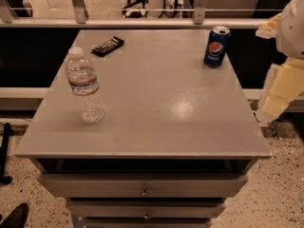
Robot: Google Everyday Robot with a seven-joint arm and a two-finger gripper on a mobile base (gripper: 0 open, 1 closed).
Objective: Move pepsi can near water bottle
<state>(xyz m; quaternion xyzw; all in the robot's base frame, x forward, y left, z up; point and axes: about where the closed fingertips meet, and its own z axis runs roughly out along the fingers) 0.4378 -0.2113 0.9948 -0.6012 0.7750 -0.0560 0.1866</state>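
Note:
The pepsi can (216, 46) stands upright at the back right of the grey table top (156, 103). It is dark blue with a round red-white-blue logo and a silver top. The water bottle (84, 85) stands upright near the left edge. It is clear, with a white cap and a pale label band. The can and the bottle are far apart, across the table from each other. My arm and gripper (275, 101) show as cream and white parts at the right edge of the view. They are beside the table's right side, to the right of and nearer than the can, and hold nothing.
A black flat packet (108, 45) lies at the back left of the table. Drawers with small knobs (145, 192) are below the top. A rail (142, 23) runs behind the table. The floor is speckled.

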